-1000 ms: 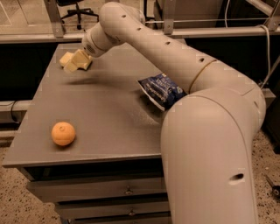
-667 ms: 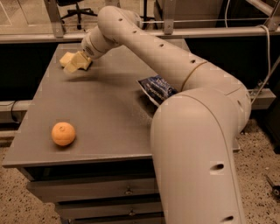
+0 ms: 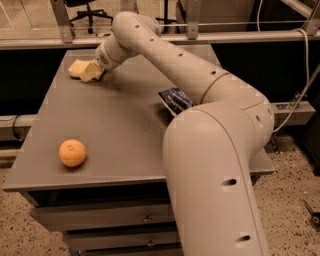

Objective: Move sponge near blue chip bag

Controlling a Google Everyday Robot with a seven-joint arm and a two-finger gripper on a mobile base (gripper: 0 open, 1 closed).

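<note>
The pale yellow sponge (image 3: 75, 67) lies at the far left corner of the grey table (image 3: 120, 130). My gripper (image 3: 93, 71) is right against the sponge's right side, low over the table top. The dark blue chip bag (image 3: 174, 99) lies right of the table's middle. Only its left part shows; my arm's large near segment hides the remainder. The sponge and the bag are far apart, with my forearm stretching between them.
A round orange fruit (image 3: 72, 153) sits near the front left edge of the table. Drawers (image 3: 105, 220) are under the table top. A metal rail (image 3: 210, 37) runs behind the table, with an office chair (image 3: 90, 12) beyond it.
My arm's big near segment has swung left and now covers more of the blue chip bag. The gripper stays at the sponge in the far left corner.
</note>
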